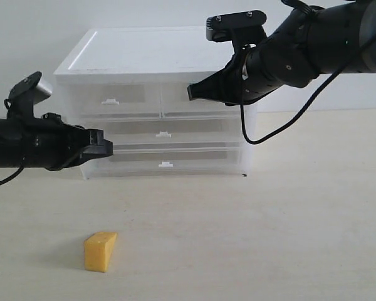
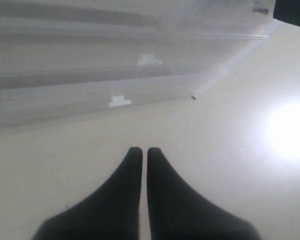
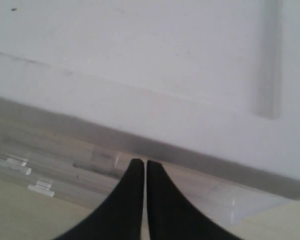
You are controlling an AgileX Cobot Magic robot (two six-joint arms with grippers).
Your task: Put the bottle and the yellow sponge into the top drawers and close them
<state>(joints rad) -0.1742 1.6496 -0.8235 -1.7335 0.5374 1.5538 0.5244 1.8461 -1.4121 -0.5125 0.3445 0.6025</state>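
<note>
The yellow sponge (image 1: 101, 251) lies on the table near the front left, apart from both grippers. The white-topped chest (image 1: 156, 53) stands at the back, with both top drawers pushed in: the left one (image 1: 131, 100) and the right one (image 1: 175, 106). My right gripper (image 1: 191, 93) is shut and empty, its tips at the front of the right top drawer just under the chest's top (image 3: 140, 60). My left gripper (image 1: 106, 143) is shut and empty, low by the chest's left front corner, above the table (image 2: 144, 150). The bottle is not in view.
Below the top drawers are two full-width drawers (image 1: 164, 134) (image 1: 167, 164), both shut; their tab handles (image 2: 120, 101) (image 2: 150, 60) show in the left wrist view. A black cable (image 1: 263, 135) hangs from the right arm beside the chest's right side.
</note>
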